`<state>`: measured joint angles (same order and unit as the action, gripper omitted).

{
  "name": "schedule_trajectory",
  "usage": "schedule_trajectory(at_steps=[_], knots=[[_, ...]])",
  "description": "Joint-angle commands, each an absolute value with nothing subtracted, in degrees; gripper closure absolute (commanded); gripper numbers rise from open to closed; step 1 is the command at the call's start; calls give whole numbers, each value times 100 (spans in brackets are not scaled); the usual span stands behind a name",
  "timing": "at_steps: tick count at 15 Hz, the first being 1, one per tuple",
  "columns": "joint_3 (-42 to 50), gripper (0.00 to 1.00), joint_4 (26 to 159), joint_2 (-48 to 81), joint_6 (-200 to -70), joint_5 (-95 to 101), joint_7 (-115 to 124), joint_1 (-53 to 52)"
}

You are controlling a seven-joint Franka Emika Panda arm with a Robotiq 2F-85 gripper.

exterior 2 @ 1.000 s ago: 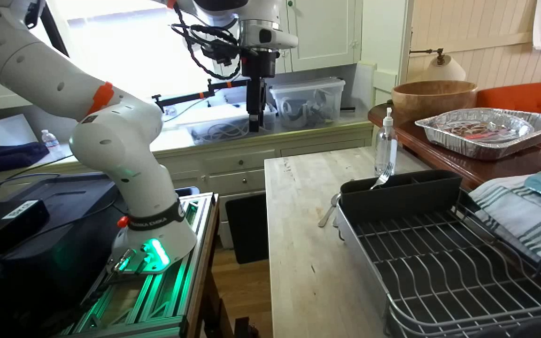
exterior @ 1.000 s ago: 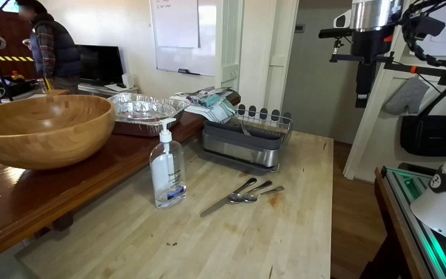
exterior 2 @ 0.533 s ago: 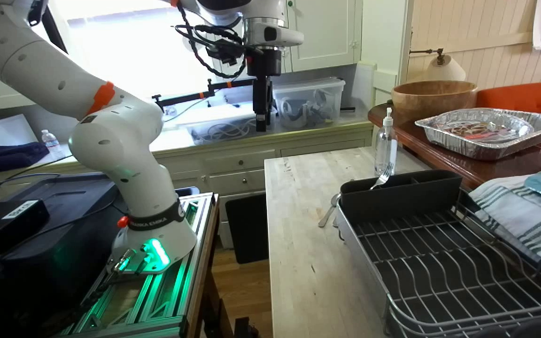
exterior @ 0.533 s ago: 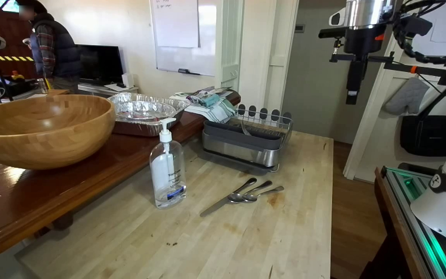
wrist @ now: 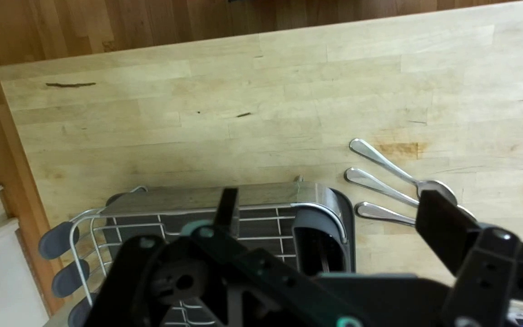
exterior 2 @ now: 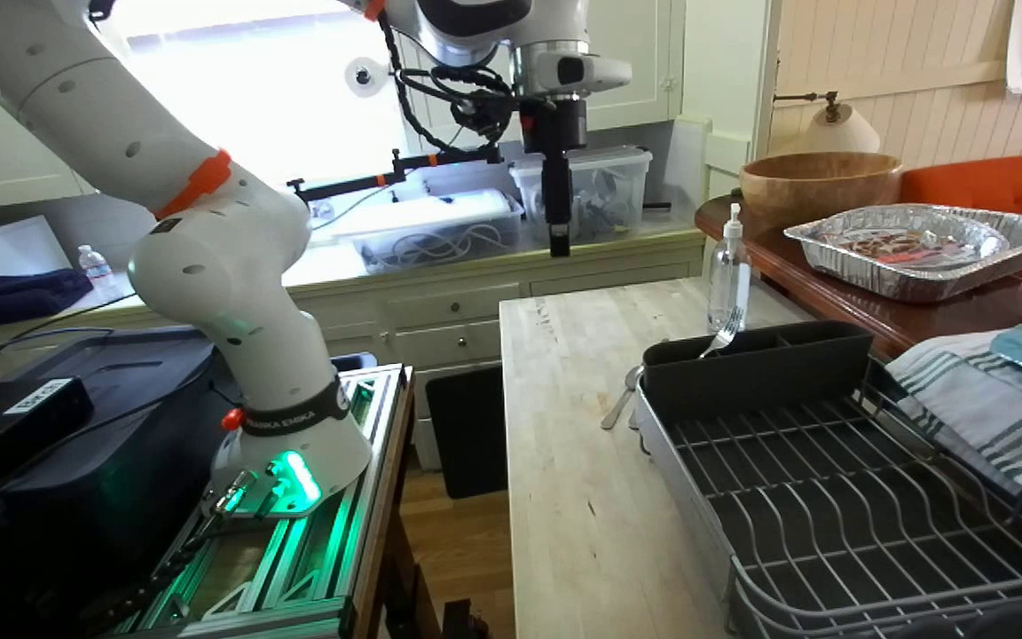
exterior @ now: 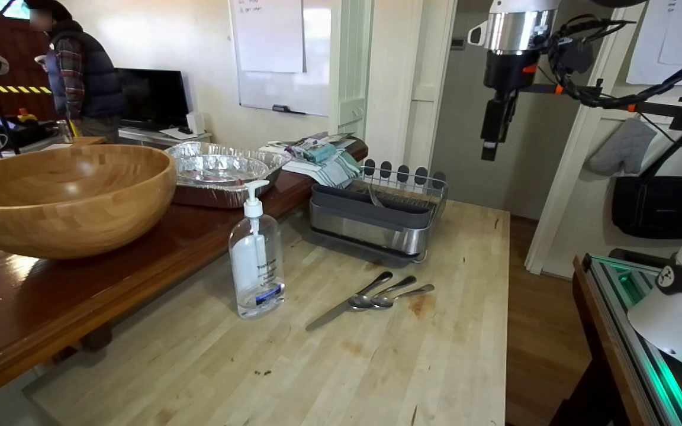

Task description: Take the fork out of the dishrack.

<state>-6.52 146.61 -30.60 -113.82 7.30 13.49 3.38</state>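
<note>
The fork point(exterior: 375, 195) leans tines-up in the dark cutlery holder at one end of the steel dishrack point(exterior: 364, 231); both exterior views show it. In an exterior view the fork point(exterior 2: 724, 337) points its tines towards the soap bottle, and the dishrack point(exterior 2: 687, 497) fills the lower right. My gripper point(exterior: 488, 151) hangs high above the table's edge, apart from the fork. In the wrist view the gripper point(wrist: 328, 200) is open and empty, fingers wide apart, with the dishrack point(wrist: 207, 196) below. Only a thin sliver shows inside the dark holder there; the gripper hides the rest.
A knife point(exterior: 332, 316) and two spoons point(exterior: 403, 294) lie on the wooden table point(exterior: 436, 367). A clear soap bottle point(exterior: 257, 266) stands nearby. A wooden bowl point(exterior: 68, 201), foil trays point(exterior: 216, 168) and towels point(exterior: 335, 168) rest on the higher brown counter.
The arm has moved the gripper sideways towards the dishrack, leftwards in an exterior view and rightwards in another. The gripper stays high. The fork, dishrack and cutlery have not moved.
</note>
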Motion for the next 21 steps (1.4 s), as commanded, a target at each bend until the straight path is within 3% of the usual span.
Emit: schedule_trajectory(at_steps=[1,14,21], knots=[[-720,0,14357,-2369,-11842,1052,1684,400],[-618,0,13607,-839,-12838,1300,2523,334],[-516,0,13522,-679,-12842,1267,2673,238]])
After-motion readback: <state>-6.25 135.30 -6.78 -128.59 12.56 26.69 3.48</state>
